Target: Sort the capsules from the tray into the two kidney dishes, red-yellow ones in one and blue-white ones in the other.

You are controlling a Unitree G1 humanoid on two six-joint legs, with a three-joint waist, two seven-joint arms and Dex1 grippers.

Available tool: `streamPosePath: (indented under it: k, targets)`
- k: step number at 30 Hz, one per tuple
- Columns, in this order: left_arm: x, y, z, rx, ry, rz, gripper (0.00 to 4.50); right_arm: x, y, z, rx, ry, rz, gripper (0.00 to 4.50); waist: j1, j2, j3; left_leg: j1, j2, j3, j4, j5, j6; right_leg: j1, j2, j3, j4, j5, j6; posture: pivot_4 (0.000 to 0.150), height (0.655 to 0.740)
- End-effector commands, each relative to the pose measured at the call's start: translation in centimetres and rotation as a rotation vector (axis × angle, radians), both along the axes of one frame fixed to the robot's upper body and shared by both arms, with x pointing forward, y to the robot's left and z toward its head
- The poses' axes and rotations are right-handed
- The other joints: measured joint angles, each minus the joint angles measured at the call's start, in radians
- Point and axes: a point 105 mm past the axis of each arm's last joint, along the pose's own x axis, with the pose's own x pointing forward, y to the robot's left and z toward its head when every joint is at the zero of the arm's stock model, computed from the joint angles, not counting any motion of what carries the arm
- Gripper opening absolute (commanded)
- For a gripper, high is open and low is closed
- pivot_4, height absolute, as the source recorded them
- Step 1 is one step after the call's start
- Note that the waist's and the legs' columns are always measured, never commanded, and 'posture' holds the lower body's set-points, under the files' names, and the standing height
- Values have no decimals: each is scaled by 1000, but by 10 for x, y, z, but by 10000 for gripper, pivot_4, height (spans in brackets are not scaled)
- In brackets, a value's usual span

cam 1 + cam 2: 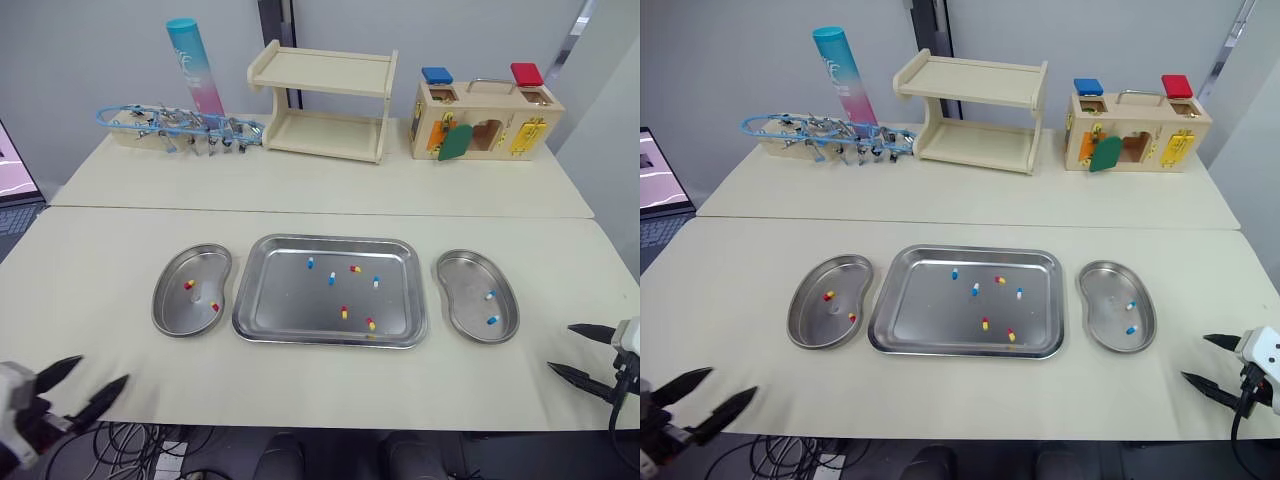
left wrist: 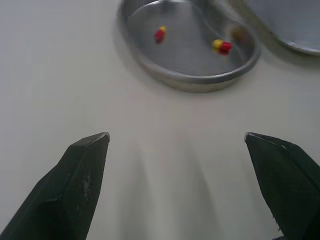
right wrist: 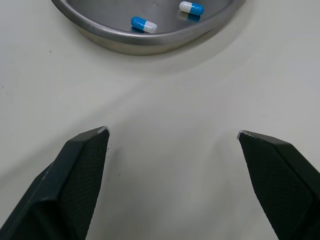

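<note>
**Q:** Head view: what is the gripper status?
**A:** The left gripper (image 1: 95, 372) is at the near left edge of the table (image 1: 100, 250), jaws spread wide, holding nothing. The right gripper (image 1: 562, 348) is at the near right edge, likewise wide and empty. Neither touches a dish.

**Q:** Containers and contents?
**A:** The tray (image 1: 290, 300) sits at the centre. It holds three blue-white capsules (image 1: 332, 278) and three red-yellow capsules (image 1: 344, 312), scattered apart. The left kidney dish (image 1: 160, 300), just beside the tray's left rim, holds two red-yellow ones. The right kidney dish (image 1: 465, 285), just beside the tray's right rim, holds two blue-white ones.

**Q:** Left wrist view?
**A:** The two fingers (image 2: 80, 170) stand far apart over bare table, with nothing between them. Beyond them lies the left kidney dish with its two capsules, each half red and half yellow, lying apart from each other.

**Q:** Right wrist view?
**A:** Its fingers are wide apart with an empty gap, over bare table. Beyond is the near rim of the right kidney dish. Its two capsules, each half blue and half white, lie near that rim.
</note>
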Motion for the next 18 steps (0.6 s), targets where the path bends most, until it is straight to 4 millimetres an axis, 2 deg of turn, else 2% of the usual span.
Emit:
streamPosePath:
  k: [1,4,7,11,14,18]
  targets:
    - [6,-42,9,-49,-85,-126,45000,4,-6,10,-5,-33,-20,43432,0,0,0,0,0,0,0,0,0,0,0,0,0,0,0,1500,7400]
    - [12,-72,13,-101,-145,-192,45000,4,-10,10,-5,-37,-33,43432,0,0,0,0,0,-1,0,0,0,0,0,0,0,0,0,1500,7400]
    - [20,-84,15,-133,-180,-203,45000,5,-11,17,21,-53,-45,43432,0,1,-1,0,0,-1,1,0,0,0,0,0,0,0,0,1500,7400]
    - [24,-90,15,-147,-186,-214,45000,10,-5,31,49,-88,-35,43432,-3,2,-1,0,0,-1,1,0,0,0,0,0,0,0,0,1500,7400]
    - [26,-97,15,-155,-191,-226,45000,30,39,66,107,-177,98,43432,-9,3,-1,1,0,0,1,0,0,0,1,0,1,0,0,1500,7400]
    - [28,-101,17,-158,-197,-234,45000,43,106,85,167,-213,272,43432,-16,4,-2,1,0,-1,1,0,0,1,1,0,2,0,0,1500,7400]
